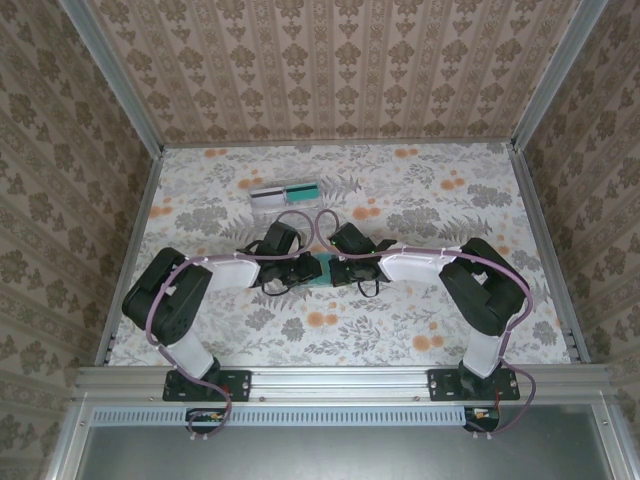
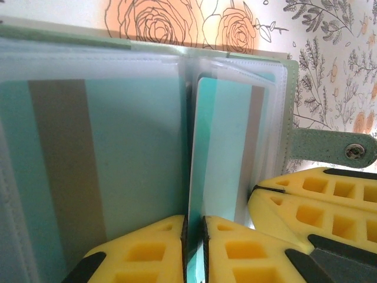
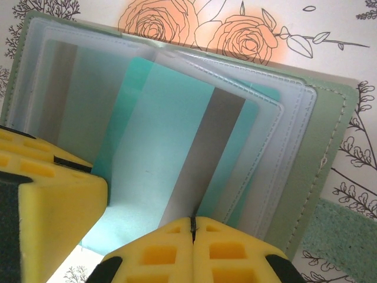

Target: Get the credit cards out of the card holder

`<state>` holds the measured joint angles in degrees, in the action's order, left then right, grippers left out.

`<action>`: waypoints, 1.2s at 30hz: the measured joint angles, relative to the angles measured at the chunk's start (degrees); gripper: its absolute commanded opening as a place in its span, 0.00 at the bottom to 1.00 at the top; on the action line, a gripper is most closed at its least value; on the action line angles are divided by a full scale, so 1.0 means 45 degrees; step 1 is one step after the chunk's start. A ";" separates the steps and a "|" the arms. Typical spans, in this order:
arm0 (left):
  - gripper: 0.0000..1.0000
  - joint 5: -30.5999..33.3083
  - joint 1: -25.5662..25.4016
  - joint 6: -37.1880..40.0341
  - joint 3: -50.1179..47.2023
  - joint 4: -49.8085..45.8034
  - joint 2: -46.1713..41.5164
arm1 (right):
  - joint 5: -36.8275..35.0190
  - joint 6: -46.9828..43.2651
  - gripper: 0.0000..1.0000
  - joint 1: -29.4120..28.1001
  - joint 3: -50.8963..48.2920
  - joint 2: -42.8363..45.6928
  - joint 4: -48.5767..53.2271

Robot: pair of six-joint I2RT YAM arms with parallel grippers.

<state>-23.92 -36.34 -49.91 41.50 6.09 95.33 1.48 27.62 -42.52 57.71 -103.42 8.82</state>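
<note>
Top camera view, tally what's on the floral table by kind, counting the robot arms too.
Green bifold card holder: 1
Clear rectangular plastic box: 1
Black-and-white robot arms: 2
Total: 4

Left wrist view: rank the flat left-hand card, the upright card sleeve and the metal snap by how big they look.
Largest: flat left-hand card, even though the frame cuts it off.
Middle: upright card sleeve; it is turned away from the camera, so it looks narrower.
Smallest: metal snap, by far.
</note>
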 measured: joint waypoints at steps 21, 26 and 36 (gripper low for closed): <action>0.19 -0.0529 0.0277 -0.0350 -0.0495 0.1025 -0.0010 | 0.0000 0.0000 0.06 0.0049 0.0024 -0.0107 -0.0287; 0.16 -0.0661 0.0398 -0.0432 -0.0617 0.1243 -0.0010 | 0.0005 0.0005 0.06 0.0078 0.0024 -0.0121 -0.0291; 0.20 -0.0903 0.0539 -0.0656 -0.0894 0.1783 -0.0029 | 0.0010 0.0005 0.06 0.0092 0.0024 -0.0131 -0.0325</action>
<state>-27.99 -33.91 -52.86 37.47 14.11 95.20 1.52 27.64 -42.11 57.82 -104.01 7.35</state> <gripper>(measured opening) 0.197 0.067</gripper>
